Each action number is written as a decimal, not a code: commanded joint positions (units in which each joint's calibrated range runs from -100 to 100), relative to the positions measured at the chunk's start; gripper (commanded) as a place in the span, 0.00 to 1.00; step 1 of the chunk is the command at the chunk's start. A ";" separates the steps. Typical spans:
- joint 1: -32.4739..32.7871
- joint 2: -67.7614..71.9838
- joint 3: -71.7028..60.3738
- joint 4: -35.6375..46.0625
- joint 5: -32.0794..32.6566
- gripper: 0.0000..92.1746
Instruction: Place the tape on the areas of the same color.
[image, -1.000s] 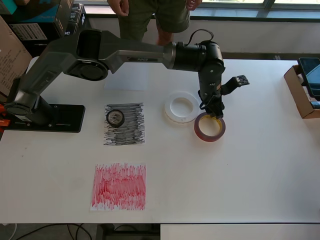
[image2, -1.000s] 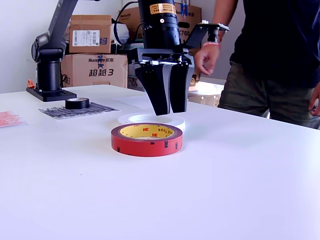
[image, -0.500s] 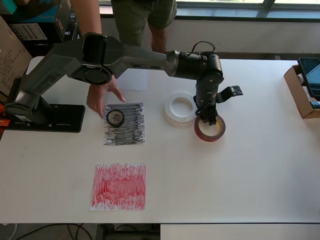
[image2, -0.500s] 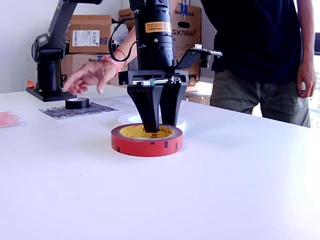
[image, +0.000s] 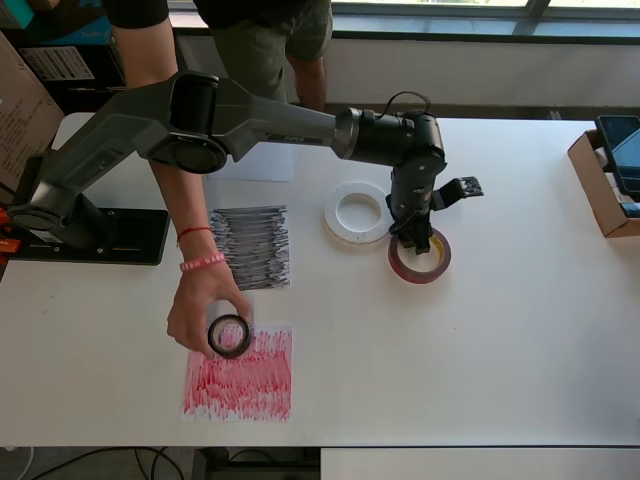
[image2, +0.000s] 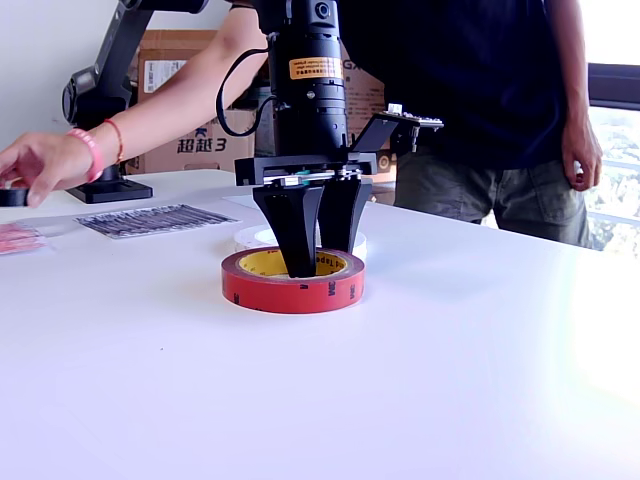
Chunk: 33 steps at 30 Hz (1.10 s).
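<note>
Straddling the rim of the dark-red roll (image2: 293, 281) with the gripper (image2: 318, 262): jaws parted a little, one black finger (image2: 298, 232) down inside the yellowish core, the other just behind the rim on the white-roll side, pointing straight down; can't tell if either pad is pressing the wall, so no confirmed hold. Red roll lying flat on the white table (image: 520, 320), right of centre in the overhead view, well apart from the red scribbled patch (image: 238, 372) at the near-left. White roll (image: 357, 212) flat, just beside the red roll on its upper-left in overhead, behind it in the exterior view; not on any patch that can be made out. Faint white sheet (image: 262, 164) further up-left, mostly under the arm (image: 250, 110). Small black roll (image: 229, 336) in a person's hand (image: 203, 317) at the top-left corner of the red patch, off the black scribbled patch (image: 251, 247), which sits bare between arm base (image: 85, 232) and white roll. Person standing at the far table edge, pink band on the reaching wrist. Cardboard boxes behind in exterior view
</note>
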 joint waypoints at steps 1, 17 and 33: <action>-0.21 0.43 -0.37 -0.32 -0.41 0.47; -0.05 -8.74 -0.27 1.54 0.49 0.00; -3.05 -20.62 17.26 5.02 -10.56 0.00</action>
